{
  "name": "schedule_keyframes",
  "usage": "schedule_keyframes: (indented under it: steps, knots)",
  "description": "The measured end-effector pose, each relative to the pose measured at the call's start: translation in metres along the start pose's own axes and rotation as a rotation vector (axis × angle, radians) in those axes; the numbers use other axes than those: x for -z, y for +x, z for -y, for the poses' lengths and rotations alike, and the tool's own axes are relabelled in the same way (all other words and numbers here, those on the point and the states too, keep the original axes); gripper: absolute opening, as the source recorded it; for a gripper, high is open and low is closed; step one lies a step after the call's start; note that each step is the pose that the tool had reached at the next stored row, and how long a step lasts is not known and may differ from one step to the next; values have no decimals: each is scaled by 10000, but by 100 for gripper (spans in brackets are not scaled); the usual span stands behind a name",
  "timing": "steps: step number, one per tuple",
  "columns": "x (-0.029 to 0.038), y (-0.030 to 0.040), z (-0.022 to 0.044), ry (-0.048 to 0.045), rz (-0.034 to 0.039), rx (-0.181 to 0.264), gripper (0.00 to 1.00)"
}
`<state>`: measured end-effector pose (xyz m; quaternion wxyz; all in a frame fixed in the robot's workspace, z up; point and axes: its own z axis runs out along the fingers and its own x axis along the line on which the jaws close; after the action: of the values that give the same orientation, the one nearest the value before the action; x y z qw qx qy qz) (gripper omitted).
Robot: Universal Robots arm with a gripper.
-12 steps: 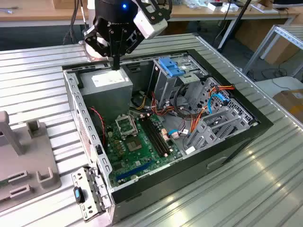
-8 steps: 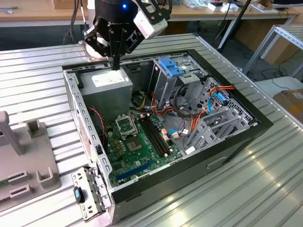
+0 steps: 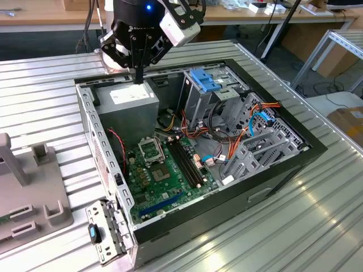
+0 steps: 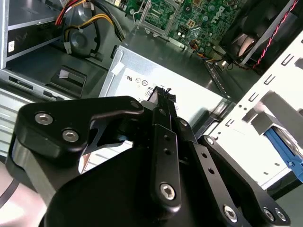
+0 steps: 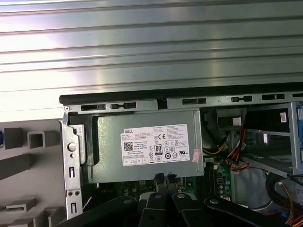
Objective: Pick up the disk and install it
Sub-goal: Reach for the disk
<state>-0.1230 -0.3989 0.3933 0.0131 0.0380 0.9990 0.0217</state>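
Observation:
My gripper [image 3: 138,76] hangs over the back left corner of the open computer case [image 3: 317,148], just above the grey power supply [image 3: 131,102]. In both wrist views its black fingertips [image 4: 163,94] [image 5: 159,178] are pressed together with nothing between them, over the power supply's white label [image 5: 156,150]. Of what looks like the disk [image 4: 284,147], just a strip of bright blue rail shows, outside the case's perforated wall [image 4: 265,80] and apart from the gripper. Its metal body and label are hidden.
Inside the case lie a green motherboard [image 3: 161,170], orange and red cables [image 3: 249,133] and a tall metal bay topped by a blue bracket [image 3: 204,79]. A grey fixture [image 3: 28,187] with posts stands at the exterior view's left on the ribbed metal table [image 3: 283,226].

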Motion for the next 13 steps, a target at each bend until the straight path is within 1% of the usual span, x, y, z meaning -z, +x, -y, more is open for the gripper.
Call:
schedule_keyframes:
  steps: [2,5,9,13]
  knots:
    - [0,11,1,0,0,1,11]
    - [1,48,4,0,0,2,11]
    - [3,122,9,0,0,2,11]
    - [4,144,11,0,0,2,11]
